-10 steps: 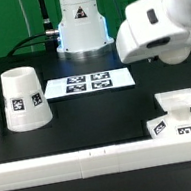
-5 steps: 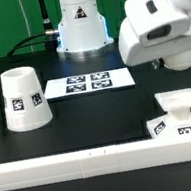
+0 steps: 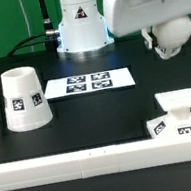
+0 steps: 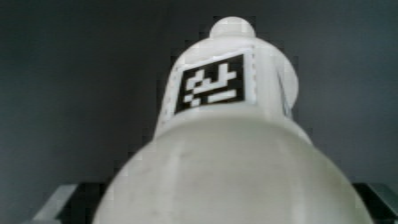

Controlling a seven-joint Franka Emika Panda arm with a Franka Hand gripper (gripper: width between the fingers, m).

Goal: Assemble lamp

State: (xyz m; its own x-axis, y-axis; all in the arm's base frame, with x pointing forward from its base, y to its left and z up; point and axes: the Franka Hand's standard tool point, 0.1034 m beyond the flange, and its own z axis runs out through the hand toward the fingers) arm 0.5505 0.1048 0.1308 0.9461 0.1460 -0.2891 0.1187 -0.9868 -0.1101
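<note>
The hand (image 3: 159, 29) hangs high at the exterior view's right, closed on the bulb (image 4: 210, 150), which fills the wrist view; the fingers show on both sides of the bulb. The base (image 3: 183, 100) lies on the counter (image 3: 98, 118) below, with the shade (image 3: 25, 96) well apart. The likely failure is the rounded plastic tilting or slipping in the grip, so the bulb meets the base crooked and jams or drops

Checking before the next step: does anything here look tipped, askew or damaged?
Nothing stands out. The white tapered plastic shade stands upright, the low square white plastic base lies flat, and the white round-headed plastic bulb is held in the air, with no damage visible.
</note>
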